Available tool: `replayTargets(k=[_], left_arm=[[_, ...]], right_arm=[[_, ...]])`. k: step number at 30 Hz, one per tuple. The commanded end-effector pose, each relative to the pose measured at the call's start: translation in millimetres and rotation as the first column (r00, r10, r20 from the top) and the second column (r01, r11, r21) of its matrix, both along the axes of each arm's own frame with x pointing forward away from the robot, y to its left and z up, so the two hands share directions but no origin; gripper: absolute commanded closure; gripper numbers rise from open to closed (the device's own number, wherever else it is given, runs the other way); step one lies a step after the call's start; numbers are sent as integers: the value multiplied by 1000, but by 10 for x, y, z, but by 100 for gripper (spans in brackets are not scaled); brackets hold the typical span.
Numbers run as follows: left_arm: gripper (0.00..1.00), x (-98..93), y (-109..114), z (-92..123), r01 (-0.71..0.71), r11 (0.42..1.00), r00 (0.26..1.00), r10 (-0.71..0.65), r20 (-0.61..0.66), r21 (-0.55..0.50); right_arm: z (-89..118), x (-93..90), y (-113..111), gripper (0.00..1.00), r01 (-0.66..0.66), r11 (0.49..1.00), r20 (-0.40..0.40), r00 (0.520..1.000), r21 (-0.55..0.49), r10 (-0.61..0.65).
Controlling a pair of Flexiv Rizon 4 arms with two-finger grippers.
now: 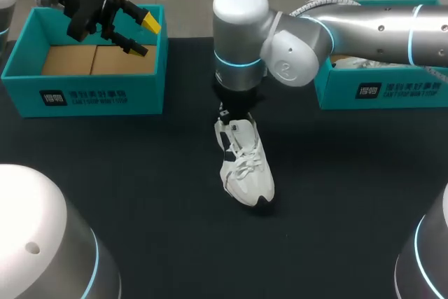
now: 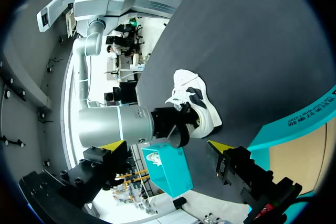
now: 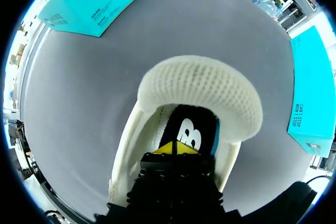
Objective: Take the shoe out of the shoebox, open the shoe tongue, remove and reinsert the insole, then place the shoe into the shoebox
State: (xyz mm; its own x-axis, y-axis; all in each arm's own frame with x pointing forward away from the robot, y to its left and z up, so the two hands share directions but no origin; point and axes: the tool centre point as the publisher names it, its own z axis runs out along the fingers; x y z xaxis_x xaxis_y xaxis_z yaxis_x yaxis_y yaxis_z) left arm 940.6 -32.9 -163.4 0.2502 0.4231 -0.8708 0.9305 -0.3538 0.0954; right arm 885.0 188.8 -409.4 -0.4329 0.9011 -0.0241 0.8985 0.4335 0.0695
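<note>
Our right hand is down in the mouth of the white shoe, right over a black inner piece with a white mark. Spread or pinching something? Its fingers are shut, not spread. The knitted white collar arcs just ahead of it. From above, our right arm comes in past the middle and stands straight over the shoe's heel end, covering the hand. The shoe sits on the black bench, laces up, toe toward the near edge, outside both boxes. Over on the other side, our left hand hangs spread wide above the left teal shoebox, touching nothing, with bare cardboard floor below. The second teal shoebox lies behind the right arm.
</note>
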Motion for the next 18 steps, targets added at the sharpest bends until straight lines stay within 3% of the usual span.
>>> replayTargets(k=[1,4,10,18], left_arm=[[0,5,4,2,2,1000,1000,-2,1,2],[0,5,4,2,2,1000,1000,-2,1,2],[0,5,4,2,2,1000,1000,-2,1,2],[0,5,4,2,2,1000,1000,-2,1,2]], right_arm=[[-76,-26,54,100,-10,1000,10,1000,8,10],[9,-37,30,100,-4,1000,29,1000,3,4],[272,-70,-107,100,74,988,114,992,-134,-58],[437,-36,-192,100,111,979,177,981,-172,-80]])
